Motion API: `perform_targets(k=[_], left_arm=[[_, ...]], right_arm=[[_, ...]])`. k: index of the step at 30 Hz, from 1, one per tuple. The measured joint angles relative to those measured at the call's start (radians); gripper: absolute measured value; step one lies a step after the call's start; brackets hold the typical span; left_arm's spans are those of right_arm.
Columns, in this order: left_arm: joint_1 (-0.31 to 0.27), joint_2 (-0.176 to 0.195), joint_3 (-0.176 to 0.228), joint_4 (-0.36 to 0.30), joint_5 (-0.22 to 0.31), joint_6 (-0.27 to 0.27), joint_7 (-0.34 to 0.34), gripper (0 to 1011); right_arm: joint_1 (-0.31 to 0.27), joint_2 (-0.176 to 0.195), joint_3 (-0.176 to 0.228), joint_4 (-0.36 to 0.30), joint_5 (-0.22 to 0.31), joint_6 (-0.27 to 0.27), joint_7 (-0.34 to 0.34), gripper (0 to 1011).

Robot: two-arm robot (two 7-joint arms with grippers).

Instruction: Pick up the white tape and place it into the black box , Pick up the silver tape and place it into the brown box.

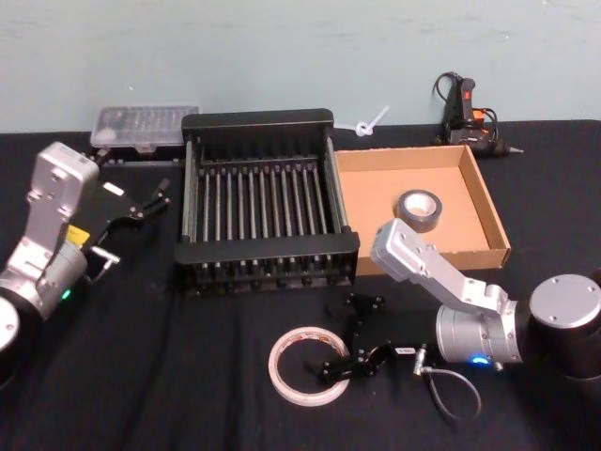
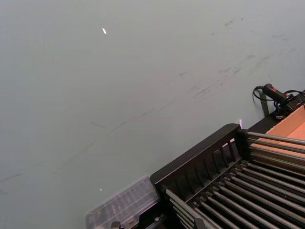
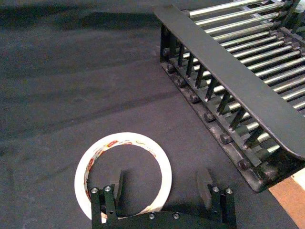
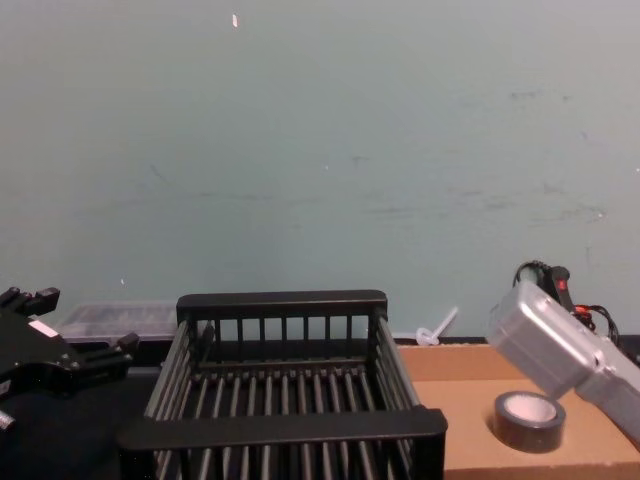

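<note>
Right pincer (image 3: 162,188), released, one finger inside white tape (image 3: 123,177), other outside, near black box (image 3: 228,71). Lower, clench on band, lift level.

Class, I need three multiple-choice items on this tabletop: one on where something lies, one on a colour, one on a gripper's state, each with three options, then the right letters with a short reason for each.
1. Where is the silver tape?
A. In the brown box
B. In the black box
C. On the cloth by the left gripper

2. What colour is the printing on the white tape?
A. Blue
B. Red
C. Green

3. How does the right gripper stand?
A. Shut on the white tape
B. Shut on nothing
C. Open, one finger inside the ring

Answers: 1 A, the roll rests on the cardboard floor. 2 B, red marks show on the inner core. 3 C, the right wrist view shows the fingers spread astride the ring's rim.
</note>
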Motion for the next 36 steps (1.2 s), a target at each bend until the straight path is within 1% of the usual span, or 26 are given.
perform_targets(k=[19,36], left_arm=[[0.0,0.0,0.0,0.0,0.0,0.0,0.0,1001],[0.0,0.0,0.0,0.0,0.0,0.0,0.0,1002]], right_arm=[[0.009,0.001,-0.013,-0.001,-0.012,0.018,-0.006,1002],[0.009,-0.001,-0.013,0.0,-0.014,0.02,-0.01,992]])
